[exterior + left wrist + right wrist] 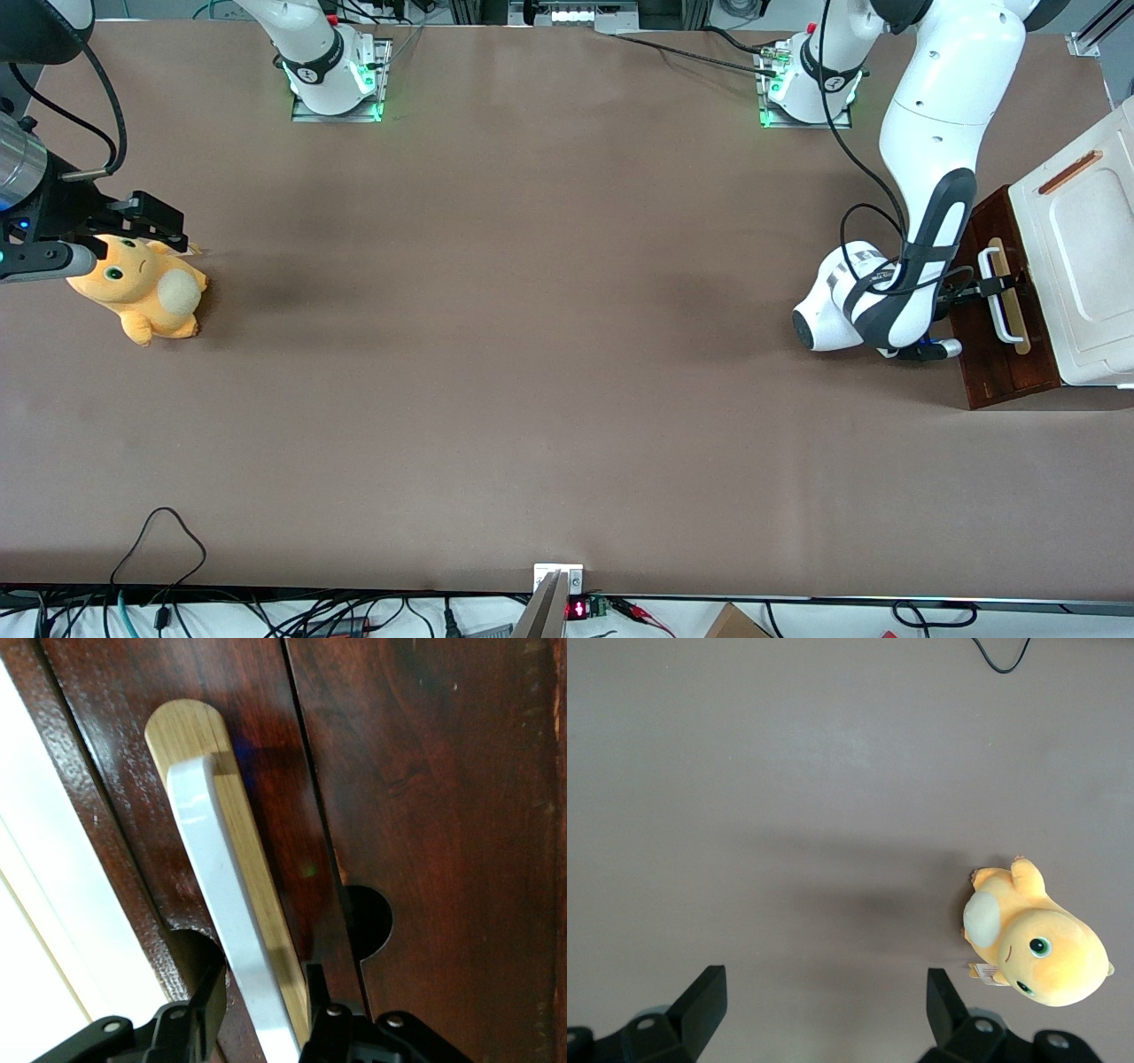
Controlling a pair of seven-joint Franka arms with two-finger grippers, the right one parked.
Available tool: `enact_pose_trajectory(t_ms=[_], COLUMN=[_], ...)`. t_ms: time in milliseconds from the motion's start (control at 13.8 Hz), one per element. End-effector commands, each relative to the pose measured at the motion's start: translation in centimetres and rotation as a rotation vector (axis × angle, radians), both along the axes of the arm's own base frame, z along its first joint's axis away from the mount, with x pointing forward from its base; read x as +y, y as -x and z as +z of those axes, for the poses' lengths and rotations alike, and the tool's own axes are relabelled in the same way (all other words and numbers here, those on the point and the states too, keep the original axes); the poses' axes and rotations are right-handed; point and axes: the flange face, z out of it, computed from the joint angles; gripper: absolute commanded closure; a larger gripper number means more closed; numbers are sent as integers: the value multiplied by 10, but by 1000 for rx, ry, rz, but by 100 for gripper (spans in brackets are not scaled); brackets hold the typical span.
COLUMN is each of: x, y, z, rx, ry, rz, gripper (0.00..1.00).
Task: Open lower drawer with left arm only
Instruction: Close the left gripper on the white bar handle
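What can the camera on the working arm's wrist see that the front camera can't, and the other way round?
Only the wrist view shows the gripper close up: its fingers stand on either side of the white loop handle, apart, with half-round notches cut in the dark wood.

Only the front view shows the whole left arm, the white cabinet top, the brown table and an orange plush toy toward the parked arm's end.

Both show the lower drawer front, its pale wooden strip and the handle.

An orange plush toy (142, 292) lies on the brown desk (532, 354) toward the parked arm's end; black cables (159, 549) trail along the desk's near edge.
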Motion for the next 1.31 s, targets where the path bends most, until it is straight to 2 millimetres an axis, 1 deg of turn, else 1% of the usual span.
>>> enact_pose_trajectory(t_ms=[0, 218, 1018, 1236], x=[0, 3, 1, 1], y=[-6, -6, -10, -10], z=[2, 1, 2, 2], rx=[13, 18, 29, 28], ry=[-3, -13, -19, -18], rz=[-20, -33, -58, -59], gripper=[57, 60, 66, 69])
